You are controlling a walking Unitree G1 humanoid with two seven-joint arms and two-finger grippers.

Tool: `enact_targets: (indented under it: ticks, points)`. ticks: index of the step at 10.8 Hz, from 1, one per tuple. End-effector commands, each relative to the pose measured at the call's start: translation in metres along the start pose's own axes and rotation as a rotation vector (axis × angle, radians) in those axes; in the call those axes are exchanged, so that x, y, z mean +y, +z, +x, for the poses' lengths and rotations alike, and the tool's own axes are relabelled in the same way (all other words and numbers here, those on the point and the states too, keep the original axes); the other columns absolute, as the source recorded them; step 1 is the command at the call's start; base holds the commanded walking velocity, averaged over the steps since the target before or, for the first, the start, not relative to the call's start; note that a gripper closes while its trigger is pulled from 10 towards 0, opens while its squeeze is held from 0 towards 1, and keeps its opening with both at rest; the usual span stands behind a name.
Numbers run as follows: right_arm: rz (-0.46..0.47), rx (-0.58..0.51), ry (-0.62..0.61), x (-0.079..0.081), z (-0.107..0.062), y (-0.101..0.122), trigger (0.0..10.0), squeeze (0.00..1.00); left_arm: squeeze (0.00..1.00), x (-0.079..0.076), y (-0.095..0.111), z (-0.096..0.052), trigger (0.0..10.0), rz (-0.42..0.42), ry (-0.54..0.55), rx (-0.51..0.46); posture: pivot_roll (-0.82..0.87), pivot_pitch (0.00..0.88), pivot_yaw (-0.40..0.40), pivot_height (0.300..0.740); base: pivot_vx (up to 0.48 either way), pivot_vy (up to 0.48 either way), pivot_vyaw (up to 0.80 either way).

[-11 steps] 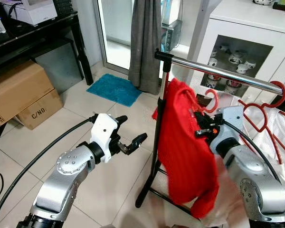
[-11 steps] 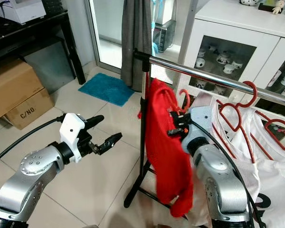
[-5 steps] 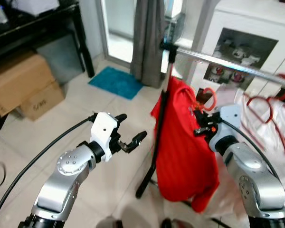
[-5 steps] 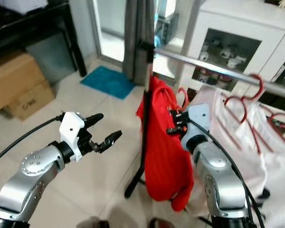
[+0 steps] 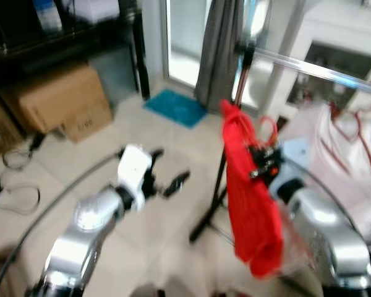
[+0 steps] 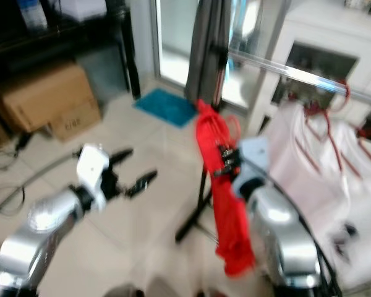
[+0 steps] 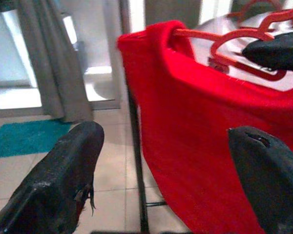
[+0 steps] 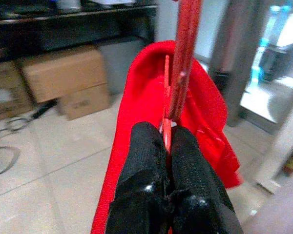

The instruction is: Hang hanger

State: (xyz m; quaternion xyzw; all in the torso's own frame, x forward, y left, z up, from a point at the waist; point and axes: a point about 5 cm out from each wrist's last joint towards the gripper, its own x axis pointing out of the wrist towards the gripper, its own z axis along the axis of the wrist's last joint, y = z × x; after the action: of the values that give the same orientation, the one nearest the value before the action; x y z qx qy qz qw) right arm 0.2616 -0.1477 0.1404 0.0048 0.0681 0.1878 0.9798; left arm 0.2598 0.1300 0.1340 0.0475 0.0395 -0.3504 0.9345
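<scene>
This is a room in a home. The floor point(image 5: 80, 167) has pale tiles, and a small blue mat point(image 5: 175, 107) lies on it at the far side, before a glass door with a grey curtain point(image 5: 218, 55). A chrome clothes rail point(image 5: 309, 65) on the right carries garments on hangers. Behind it is a white cabinet point(image 6: 321, 59). Cardboard boxes point(image 5: 59, 102) are under a dark shelf on the far left.
</scene>
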Motion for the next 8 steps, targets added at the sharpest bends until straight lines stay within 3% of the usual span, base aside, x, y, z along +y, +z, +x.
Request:
enact_targets:
  ticks: [1,2,4,5,6,7,8]
  points:
    - [-0.010,-0.080,0.074,0.009,-0.002,0.017,0.0,0.00,0.85,0.001,0.003,0.006,10.0,-0.010,-0.004,-0.012,-0.08,0.000,0.002,0.740,0.000,0.000,0.00]
    - [-0.027,-0.087,0.117,0.015,-0.002,0.019,0.0,0.00,0.87,0.004,0.006,0.012,10.0,-0.033,0.010,-0.024,-0.09,0.000,0.004,0.740,0.000,0.000,0.00]
    - [-0.059,-0.102,0.176,0.021,-0.004,0.023,0.0,0.00,1.00,0.011,0.012,0.028,10.0,-0.203,0.065,-0.075,-0.09,0.000,0.001,0.740,0.000,0.000,0.00]
    - [-0.066,-0.107,0.205,0.024,-0.005,0.025,0.0,0.00,0.87,0.009,0.015,0.034,10.0,-0.259,0.042,-0.094,-0.10,0.000,-0.001,0.740,0.000,0.000,0.00]
    - [-0.082,-0.105,0.236,0.027,-0.006,0.026,0.0,0.00,0.00,0.003,0.017,0.043,10.0,-0.307,-0.002,-0.098,-0.10,0.000,-0.004,0.740,0.000,0.000,0.00]
    - [-0.092,-0.102,0.253,0.028,-0.007,0.027,0.0,0.00,0.00,-0.005,0.022,0.049,10.0,-0.343,-0.070,-0.115,-0.11,0.000,0.000,0.740,0.000,0.000,0.00]
    - [-0.102,-0.102,0.262,0.029,-0.007,0.027,0.0,0.00,0.00,-0.008,0.023,0.054,4.6,-0.400,-0.079,-0.105,-0.11,0.000,0.001,0.740,0.000,0.000,0.00]
